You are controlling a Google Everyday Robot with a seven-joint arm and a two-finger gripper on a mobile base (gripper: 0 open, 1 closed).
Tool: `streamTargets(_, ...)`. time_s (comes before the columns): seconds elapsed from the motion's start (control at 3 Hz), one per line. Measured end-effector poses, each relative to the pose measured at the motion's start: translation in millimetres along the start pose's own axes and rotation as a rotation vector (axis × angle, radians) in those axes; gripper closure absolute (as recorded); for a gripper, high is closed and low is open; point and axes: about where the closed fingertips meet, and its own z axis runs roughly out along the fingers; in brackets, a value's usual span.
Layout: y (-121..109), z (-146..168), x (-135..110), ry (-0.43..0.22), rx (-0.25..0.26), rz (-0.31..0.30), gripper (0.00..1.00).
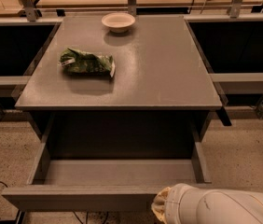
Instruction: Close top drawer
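Observation:
The top drawer [117, 172] of the grey cabinet stands pulled out wide, its shallow tray empty. Its long flat front panel [75, 200] runs along the bottom of the camera view. My arm's white wrist [215, 206] enters from the bottom right and ends in a tan part that is at the right end of the front panel. The gripper [158, 208] is at that spot, partly hidden by the wrist.
The cabinet top [169, 69] carries a green crumpled bag [86, 62] at the left and a white bowl [118, 21] at the back. Dark open bays and grey rails flank the cabinet. A speckled floor [243, 148] lies to both sides.

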Motion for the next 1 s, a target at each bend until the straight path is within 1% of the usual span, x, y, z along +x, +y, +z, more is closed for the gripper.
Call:
streamTargets(0.33, -23.4, 4.7, -5.2, -0.043, 0.017, -0.013, 1.00)
streamTargets(0.67, -56.6, 6.6, -9.9, -0.092, 0.032, -0.043, 1.00)
streamTargets(1.0, -83.9, 7.4, -30.9, -0.239, -0.009, -0.014, 1.00)
